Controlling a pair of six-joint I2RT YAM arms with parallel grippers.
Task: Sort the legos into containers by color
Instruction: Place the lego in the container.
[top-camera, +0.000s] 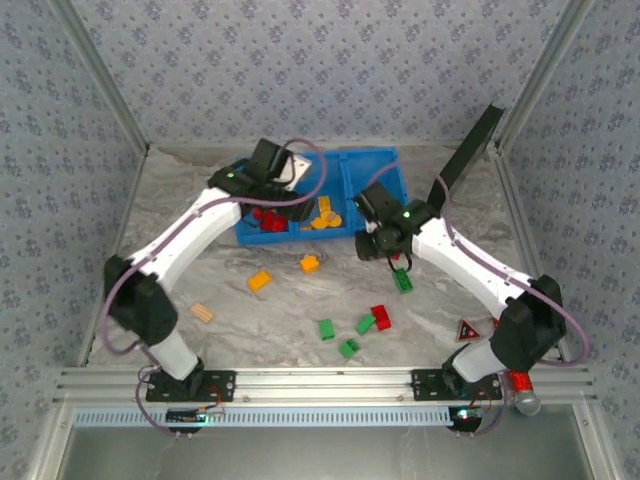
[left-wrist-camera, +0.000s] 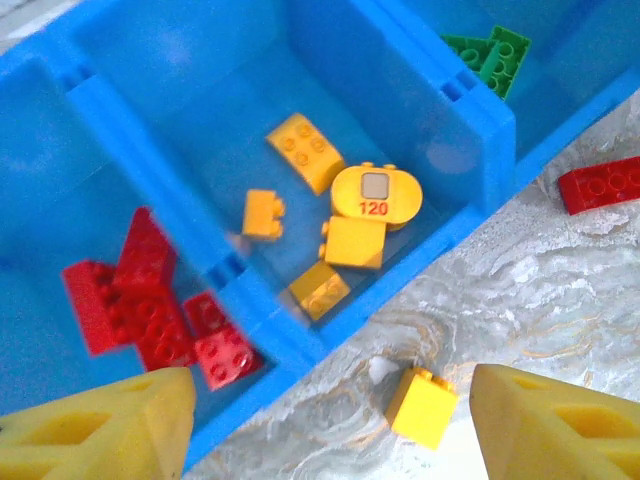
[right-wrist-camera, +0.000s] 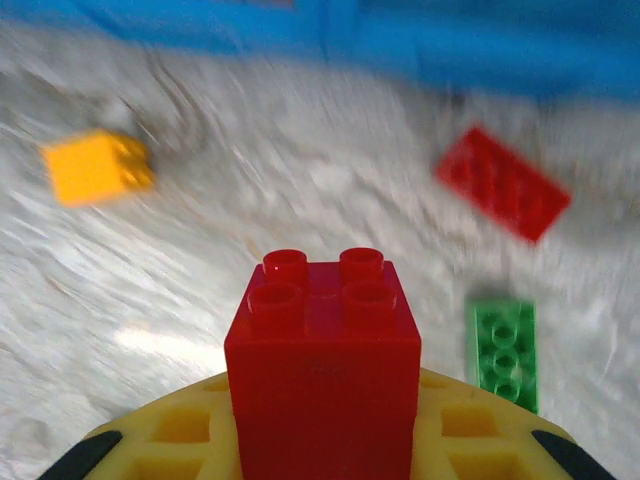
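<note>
Left gripper (left-wrist-camera: 330, 425), yellow fingers (left-wrist-camera: 100, 430) spread wide apart, over near edge of bright blue three-compartment plastic bin (left-wrist-camera: 480, 130) (red bricks (left-wrist-camera: 150, 310), orange-yellow bricks (left-wrist-camera: 355, 243), green bricks (left-wrist-camera: 490, 55) each in own compartment). Loose small plastic bricks (top-camera: 326, 329) on marbled table (top-camera: 430, 330) at six o'clock of bin. Right gripper (right-wrist-camera: 322, 430), at four o'clock, clamped on red square plastic brick (right-wrist-camera: 322, 350).
</note>
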